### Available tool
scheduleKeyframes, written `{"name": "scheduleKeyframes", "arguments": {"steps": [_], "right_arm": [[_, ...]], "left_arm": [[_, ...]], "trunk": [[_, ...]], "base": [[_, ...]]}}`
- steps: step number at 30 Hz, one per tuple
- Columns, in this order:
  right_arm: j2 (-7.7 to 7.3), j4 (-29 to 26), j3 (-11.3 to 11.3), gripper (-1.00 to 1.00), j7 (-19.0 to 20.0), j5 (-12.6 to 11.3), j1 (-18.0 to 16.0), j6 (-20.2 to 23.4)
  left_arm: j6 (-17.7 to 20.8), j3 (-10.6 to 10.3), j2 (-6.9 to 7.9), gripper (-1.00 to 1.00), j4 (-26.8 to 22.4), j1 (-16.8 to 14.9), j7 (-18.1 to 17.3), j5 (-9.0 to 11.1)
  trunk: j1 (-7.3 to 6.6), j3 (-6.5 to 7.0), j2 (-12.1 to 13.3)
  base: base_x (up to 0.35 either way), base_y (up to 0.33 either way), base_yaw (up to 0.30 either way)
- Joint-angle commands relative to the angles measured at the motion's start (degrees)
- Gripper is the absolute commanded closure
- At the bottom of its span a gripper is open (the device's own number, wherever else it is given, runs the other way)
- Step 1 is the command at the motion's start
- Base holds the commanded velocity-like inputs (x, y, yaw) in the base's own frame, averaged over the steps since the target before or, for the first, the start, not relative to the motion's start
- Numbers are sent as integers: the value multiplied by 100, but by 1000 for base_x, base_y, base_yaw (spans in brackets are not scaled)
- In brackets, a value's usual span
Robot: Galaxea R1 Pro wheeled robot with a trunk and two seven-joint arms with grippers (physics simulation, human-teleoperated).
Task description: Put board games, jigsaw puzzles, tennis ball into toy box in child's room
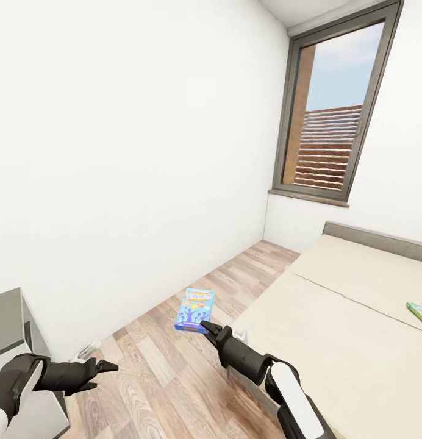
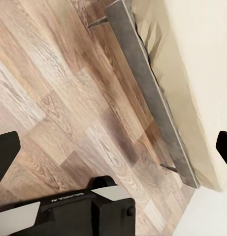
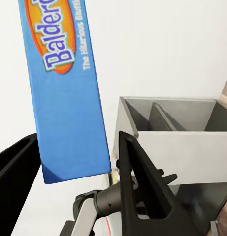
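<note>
The right gripper clamps a blue board game above the wood floor, left of the bed; left gripper apparently open, empty. Another game lies on the mattress.

A grey-framed window stands far right, showing slats outside. A dark grey cabinet sits near left.

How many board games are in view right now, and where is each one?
2. A blue Balderdash box is held in the right gripper, above the floor beside the bed. A green-edged box lies on the bed at the head view's right edge, partly cut off. Others may be out of frame.
</note>
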Motion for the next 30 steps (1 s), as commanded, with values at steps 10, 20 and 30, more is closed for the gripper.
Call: {"name": "scheduleKeyframes", "arguments": {"steps": [10, 20, 30], "right_arm": [[2, -12, -3, 100, 18, 19, 1, 20], [2, -19, -6, 100, 19, 19, 5, 20], [2, -18, -6, 100, 19, 19, 5, 20]], "left_arm": [[37, 28, -4, -100, -2, -5, -35, -50], [37, 26, -4, -100, -2, -5, -32, -51], [37, 26, -4, -100, -2, -5, 9, -45]], "trunk": [[-220, 214, 398], [-439, 396, 799], [-659, 576, 1200]], "base": [[0, 0, 157], [0, 0, 144], [0, 0, 286]]}}
